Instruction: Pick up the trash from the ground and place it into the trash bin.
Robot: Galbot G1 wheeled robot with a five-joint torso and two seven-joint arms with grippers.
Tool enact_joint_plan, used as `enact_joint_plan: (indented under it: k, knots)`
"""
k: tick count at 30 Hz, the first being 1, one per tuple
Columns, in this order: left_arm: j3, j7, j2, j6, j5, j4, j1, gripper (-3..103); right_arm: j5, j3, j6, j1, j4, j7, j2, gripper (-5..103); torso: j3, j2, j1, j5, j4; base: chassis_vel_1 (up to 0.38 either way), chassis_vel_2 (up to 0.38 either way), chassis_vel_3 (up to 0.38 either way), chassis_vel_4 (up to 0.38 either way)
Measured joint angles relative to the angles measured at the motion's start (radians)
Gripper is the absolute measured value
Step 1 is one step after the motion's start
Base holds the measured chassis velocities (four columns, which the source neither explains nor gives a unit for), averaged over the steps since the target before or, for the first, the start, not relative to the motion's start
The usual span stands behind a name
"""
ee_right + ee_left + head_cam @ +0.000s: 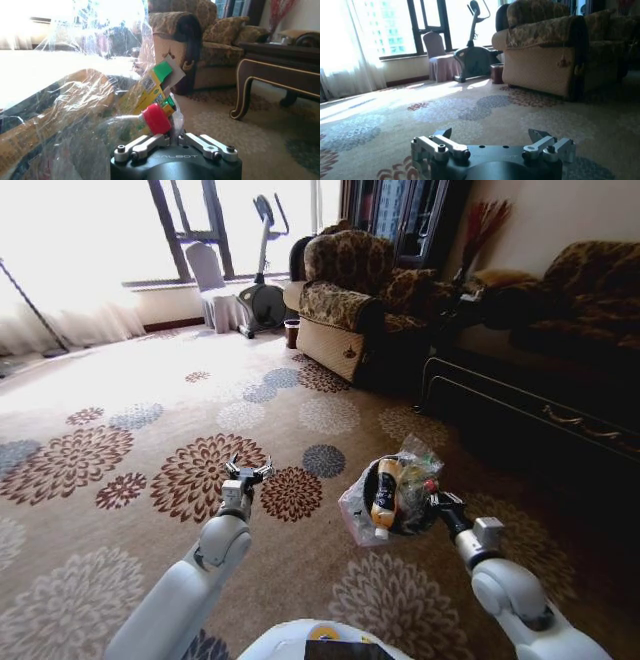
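Observation:
The trash bin (356, 505), a small black bucket with a pinkish bag liner, is held up by my right gripper just right of centre. In it lie a yellow bottle (384, 495) (150, 90) and crinkled clear plastic (416, 452). My right gripper (436, 500) (172, 135) is at the bin's right rim, shut on it and the liner, beside a clear bottle (125, 129) with a red cap (157, 118) (430, 485). The bottle's body leans into the liner. My left gripper (248, 471) (490, 133) hangs open and empty over the flowered carpet, left of the bin.
A patterned armchair (345, 305) stands ahead, with a dark low table (520, 395) and a sofa (590, 280) to the right. By the window are an exercise bike (262, 290), a covered chair (212, 280) and a small brown bin (292, 332). Open carpet (120, 410) spreads left.

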Motion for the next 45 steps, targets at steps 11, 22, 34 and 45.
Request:
enact_joint_plan:
  k: [11,22,34,45]
  knots:
    - [0.013,-0.025,-0.011,-0.015,0.018,-0.009,0.006,100,0.007,-0.002,-0.023,-0.007,0.009,0.025,-0.012,2,0.000,0.000,0.000,0.0003,0.0006,0.128,0.124,0.133,0.128]
    - [0.027,-0.054,-0.014,-0.010,0.018,-0.026,0.015,100,0.022,0.008,-0.046,-0.014,0.034,0.039,-0.014,2,0.001,0.001,0.000,0.0001,-0.0002,0.048,0.013,0.026,0.063]
    - [-0.002,-0.056,-0.020,-0.013,0.024,-0.053,0.060,100,0.006,-0.004,-0.041,-0.029,0.051,0.033,0.001,2,0.000,0.001,0.000,0.0005,0.0001,0.028,-0.274,-0.023,0.262]
    - [-0.002,-0.056,-0.025,-0.022,0.046,-0.085,0.091,100,-0.004,-0.001,-0.038,-0.052,0.080,0.034,0.006,2,0.001,0.001,0.000,0.0002,0.0004,-0.002,-0.289,0.000,0.284]
